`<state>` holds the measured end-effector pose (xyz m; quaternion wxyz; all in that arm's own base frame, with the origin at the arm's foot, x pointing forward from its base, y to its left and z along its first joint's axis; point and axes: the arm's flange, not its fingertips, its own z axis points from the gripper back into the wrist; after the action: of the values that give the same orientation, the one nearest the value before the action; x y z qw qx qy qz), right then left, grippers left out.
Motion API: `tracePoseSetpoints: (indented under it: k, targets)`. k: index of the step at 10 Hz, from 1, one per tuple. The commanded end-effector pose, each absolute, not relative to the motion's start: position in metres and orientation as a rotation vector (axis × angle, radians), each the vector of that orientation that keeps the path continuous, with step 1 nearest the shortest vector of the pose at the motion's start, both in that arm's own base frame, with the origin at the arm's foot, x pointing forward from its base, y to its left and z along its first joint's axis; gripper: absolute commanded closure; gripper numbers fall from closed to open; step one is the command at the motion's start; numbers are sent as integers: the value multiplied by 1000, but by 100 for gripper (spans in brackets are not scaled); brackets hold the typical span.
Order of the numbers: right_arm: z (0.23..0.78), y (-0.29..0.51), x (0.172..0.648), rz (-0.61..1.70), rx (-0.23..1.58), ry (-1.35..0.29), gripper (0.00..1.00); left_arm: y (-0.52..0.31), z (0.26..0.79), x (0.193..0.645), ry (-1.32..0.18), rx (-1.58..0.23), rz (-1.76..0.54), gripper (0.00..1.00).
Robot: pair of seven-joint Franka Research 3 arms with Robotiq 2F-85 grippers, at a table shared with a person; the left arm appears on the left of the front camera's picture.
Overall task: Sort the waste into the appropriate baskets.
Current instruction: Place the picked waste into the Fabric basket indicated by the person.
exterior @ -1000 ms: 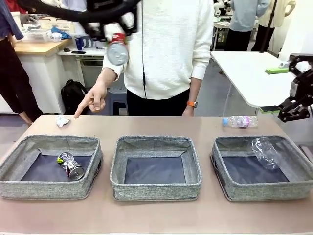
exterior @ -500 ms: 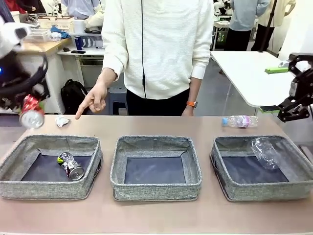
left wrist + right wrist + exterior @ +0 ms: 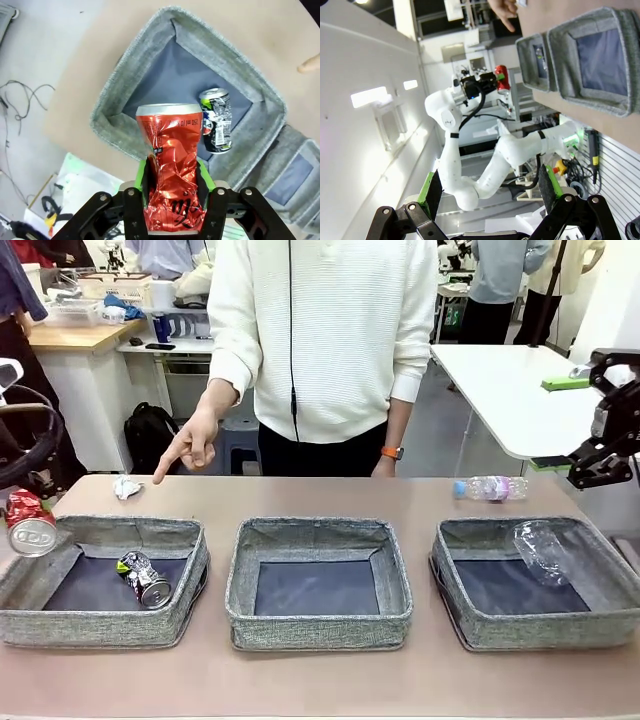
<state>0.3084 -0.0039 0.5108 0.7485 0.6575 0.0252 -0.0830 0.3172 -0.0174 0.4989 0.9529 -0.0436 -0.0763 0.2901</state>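
Observation:
My left gripper (image 3: 24,506) is shut on a crushed red can (image 3: 30,525), which hangs over the far-left rim of the left basket (image 3: 100,625). In the left wrist view the green pads squeeze the red can (image 3: 172,165) above that basket's rim (image 3: 112,87). A crushed dark can (image 3: 143,578) lies inside it. The middle basket (image 3: 318,625) holds nothing. In the right basket (image 3: 540,630) lies a clear bottle (image 3: 540,550). Another bottle (image 3: 490,487) and a white paper wad (image 3: 126,487) rest on the table's far side. My right gripper (image 3: 598,464) hangs open off the table's right edge.
A person in a white sweater stands at the far side, one hand (image 3: 190,450) pointing down near the paper wad. A white side table (image 3: 500,390) stands behind on the right. In the right wrist view the open gripper (image 3: 490,200) faces my left arm and the baskets (image 3: 600,55).
My left arm has swung the red can from high near the person's arm leftward and down to the left basket's outer rim. The right arm, the person's hand and the other waste have not moved.

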Motion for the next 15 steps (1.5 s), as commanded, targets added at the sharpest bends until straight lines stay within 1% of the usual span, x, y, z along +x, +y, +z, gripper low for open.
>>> tracePoseSetpoints:
  k: [1,2,4,5,10,12,13,14,15]
  targets:
    - [512,-2,310,-162,1463,35,0,-34,492,321,-185,-154,589,56]
    - [512,-2,310,-162,1463,35,0,-44,490,325,-182,-192,572,56]
    - [512,-2,310,-162,1463,35,0,-63,482,335,-160,-179,539,56]
    - [512,-2,310,-162,1463,35,0,-66,478,338,-148,-165,516,0]
    - [512,-2,310,-162,1463,35,0,-54,487,337,-176,-169,554,0]
    - [512,-2,310,-162,1463,35,0,-52,492,337,-182,-200,551,0]
    - [512,-2,310,-162,1463,35,0,-52,495,336,-162,-244,531,0]
    - [512,-2,310,-162,1463,35,0,-53,504,333,-102,-378,472,0]
    - [512,-2,310,-162,1463,35,0,-54,526,329,-15,-657,356,0]
